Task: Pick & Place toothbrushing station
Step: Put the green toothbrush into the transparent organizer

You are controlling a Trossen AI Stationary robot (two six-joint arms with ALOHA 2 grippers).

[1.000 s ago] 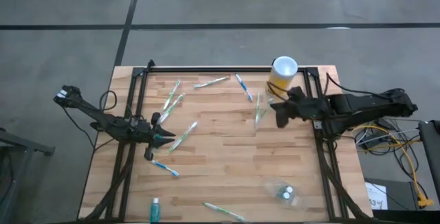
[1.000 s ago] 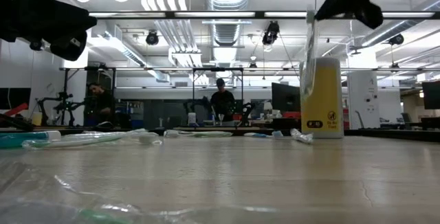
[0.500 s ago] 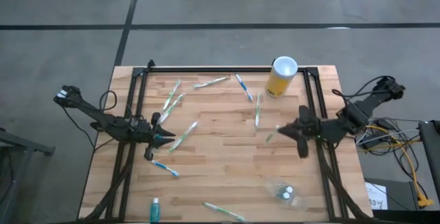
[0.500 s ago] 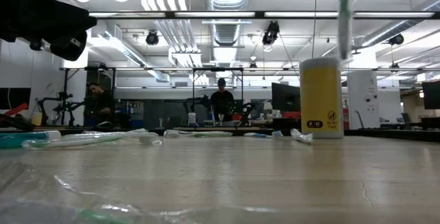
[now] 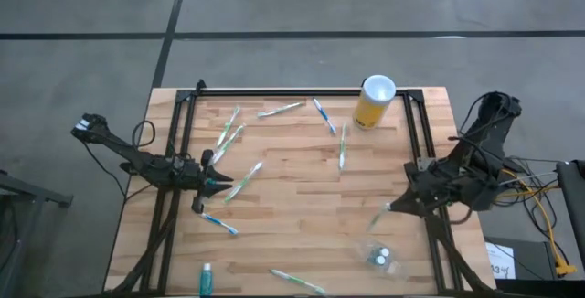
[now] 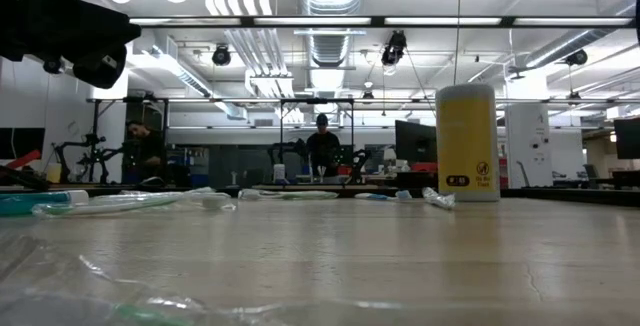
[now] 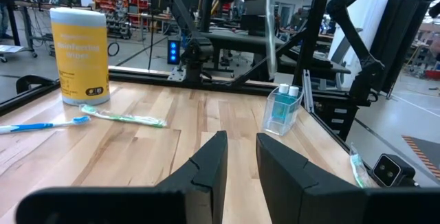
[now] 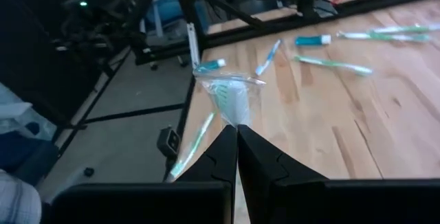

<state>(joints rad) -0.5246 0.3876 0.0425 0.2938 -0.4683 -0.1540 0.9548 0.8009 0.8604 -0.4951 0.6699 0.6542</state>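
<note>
R. hand (image 5: pixel 391 208) had swung from beside the yellow cylinder (image 5: pixel 373 102) toward the near right of the counter (image 5: pixel 292 197), carrying a wrapped toothbrush (image 8: pixel 229 100) clenched by the wrapper end. It hung just short of the clear cup (image 5: pixel 377 254); drop-in looked imminent. L. hand (image 5: pixel 212 182) idle at counter left, fingers part-parted, gripping nothing. Other brushes lay scattered, not yet collected.

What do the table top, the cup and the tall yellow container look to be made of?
Table top: pale wood planks, matte, with visible grain and seams. Cup: clear plastic, likely; the tubes inside show through. Yellow container: smooth and opaque with a printed label, probably plastic or card.
</note>
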